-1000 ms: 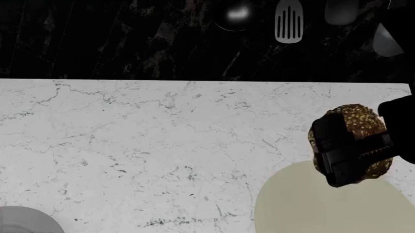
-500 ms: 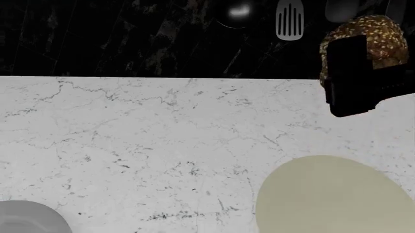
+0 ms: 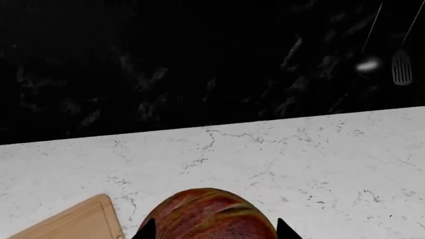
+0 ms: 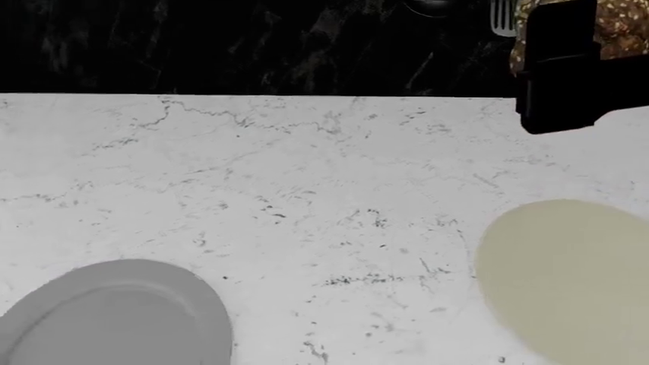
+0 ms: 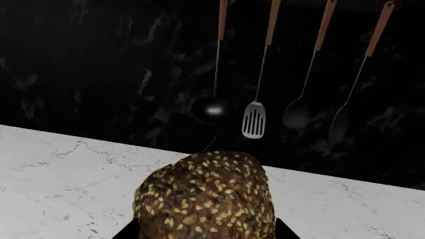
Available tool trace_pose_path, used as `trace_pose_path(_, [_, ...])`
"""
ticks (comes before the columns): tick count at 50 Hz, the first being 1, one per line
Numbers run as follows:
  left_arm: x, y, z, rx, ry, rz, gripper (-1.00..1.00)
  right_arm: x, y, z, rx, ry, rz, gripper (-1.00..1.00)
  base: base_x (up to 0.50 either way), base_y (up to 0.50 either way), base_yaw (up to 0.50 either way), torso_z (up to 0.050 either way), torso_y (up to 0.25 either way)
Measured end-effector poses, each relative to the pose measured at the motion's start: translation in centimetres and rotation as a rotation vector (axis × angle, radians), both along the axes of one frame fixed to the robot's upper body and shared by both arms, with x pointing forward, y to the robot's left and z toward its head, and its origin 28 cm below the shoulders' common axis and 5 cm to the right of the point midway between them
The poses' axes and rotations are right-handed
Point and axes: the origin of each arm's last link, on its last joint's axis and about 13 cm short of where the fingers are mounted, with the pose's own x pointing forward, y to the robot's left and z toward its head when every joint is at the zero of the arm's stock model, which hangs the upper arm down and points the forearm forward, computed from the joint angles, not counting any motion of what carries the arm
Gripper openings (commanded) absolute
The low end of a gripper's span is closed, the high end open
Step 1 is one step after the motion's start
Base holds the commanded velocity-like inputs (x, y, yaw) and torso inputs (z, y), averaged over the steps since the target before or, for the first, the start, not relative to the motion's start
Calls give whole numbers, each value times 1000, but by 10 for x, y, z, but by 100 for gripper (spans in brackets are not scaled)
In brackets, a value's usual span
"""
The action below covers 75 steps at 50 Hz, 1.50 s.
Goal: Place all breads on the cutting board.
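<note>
In the right wrist view a dark brown seeded roll [image 5: 206, 199] sits between my right gripper's [image 5: 207, 232] two black fingertips, held up above the white marble counter. The head view shows that gripper [image 4: 563, 68] at the top right, shut on the seeded roll [image 4: 621, 26], which is mostly hidden behind it. In the left wrist view my left gripper [image 3: 214, 232] is shut on the glossy reddish-brown striped roll [image 3: 209, 214]. One corner of the light-wood cutting board [image 3: 76, 224] lies on the counter just beside that roll. The head view shows neither the left gripper nor the board.
A round cream plate [image 4: 568, 274] lies on the marble counter [image 4: 304, 175] at the right, below the right gripper. A round grey plate [image 4: 112, 315] lies at the front left. A ladle [image 5: 212, 107], a slotted spatula [image 5: 254, 122] and spoons hang on the dark back wall.
The right gripper has lifted the seeded roll from just above the cream plate up to the view's top right. The head view has shifted, so more of the grey plate shows.
</note>
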Motion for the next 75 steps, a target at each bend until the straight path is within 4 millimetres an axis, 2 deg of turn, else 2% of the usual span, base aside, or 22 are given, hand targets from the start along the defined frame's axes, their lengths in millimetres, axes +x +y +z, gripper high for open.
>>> trace_pose_path(58, [7,-3,2,-4,-57,24,-100,4,2,-9,22,-28,38,-100,-25,500,0,0,1])
trace_pose_path(75, [8,-6,5,-2,-70,19,-100,5,3,-10,33,-28,39,-100,9,62,0,0,1])
